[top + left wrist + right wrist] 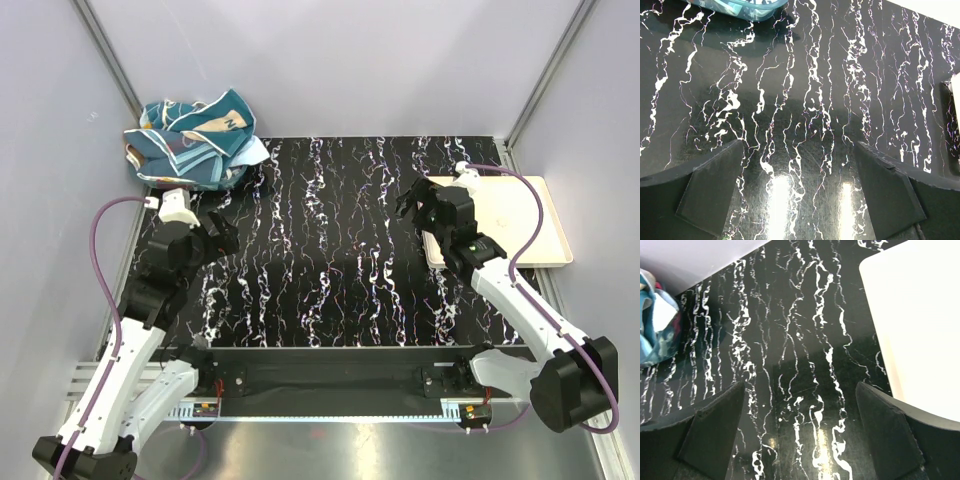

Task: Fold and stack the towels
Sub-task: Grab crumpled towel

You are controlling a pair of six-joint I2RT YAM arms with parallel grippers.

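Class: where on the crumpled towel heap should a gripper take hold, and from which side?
Probably a raised teal fold on top of the towel heap, approached from above and the near side by the open left gripper. The heap is crumpled, shows no flat edge, and sits beside the corner walls.

Teal towels (195,140) crumpled in heap, far-left corner.

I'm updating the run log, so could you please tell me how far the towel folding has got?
Nothing looks done: the towels lie crumpled in one heap at the far left corner. Nothing is in hand: left gripper and right gripper hang open over bare mat. All folding and stacking is left.
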